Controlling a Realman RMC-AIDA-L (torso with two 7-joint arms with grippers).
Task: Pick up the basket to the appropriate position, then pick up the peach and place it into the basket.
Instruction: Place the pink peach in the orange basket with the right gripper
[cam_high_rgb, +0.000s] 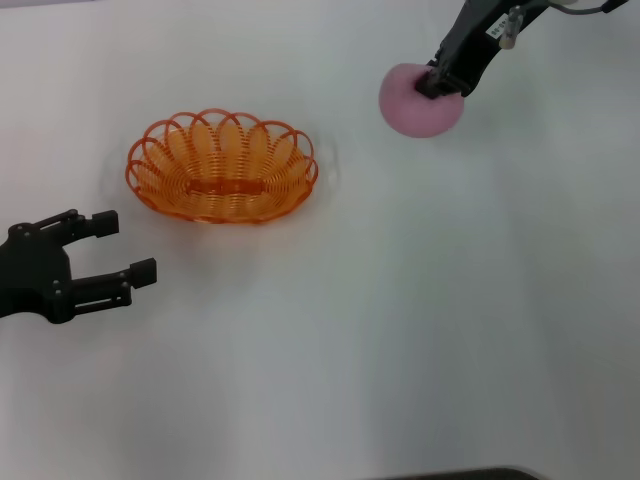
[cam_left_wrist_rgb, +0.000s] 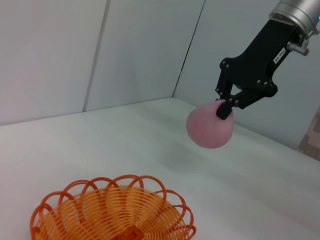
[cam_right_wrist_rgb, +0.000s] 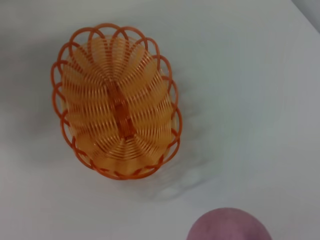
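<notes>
The orange openwork basket (cam_high_rgb: 222, 167) stands empty on the white table (cam_high_rgb: 400, 330), left of the middle; it also shows in the left wrist view (cam_left_wrist_rgb: 112, 212) and the right wrist view (cam_right_wrist_rgb: 116, 100). My right gripper (cam_high_rgb: 440, 85) is shut on the pale pink peach (cam_high_rgb: 420, 103) and holds it in the air at the far right, clear of the table and to the right of the basket. The left wrist view shows the peach (cam_left_wrist_rgb: 210, 126) hanging from that gripper (cam_left_wrist_rgb: 226, 107). The peach's top shows in the right wrist view (cam_right_wrist_rgb: 229, 225). My left gripper (cam_high_rgb: 125, 250) is open and empty at the near left, apart from the basket.
Grey wall panels (cam_left_wrist_rgb: 100, 50) rise behind the table's far edge in the left wrist view. Nothing else stands on the white table.
</notes>
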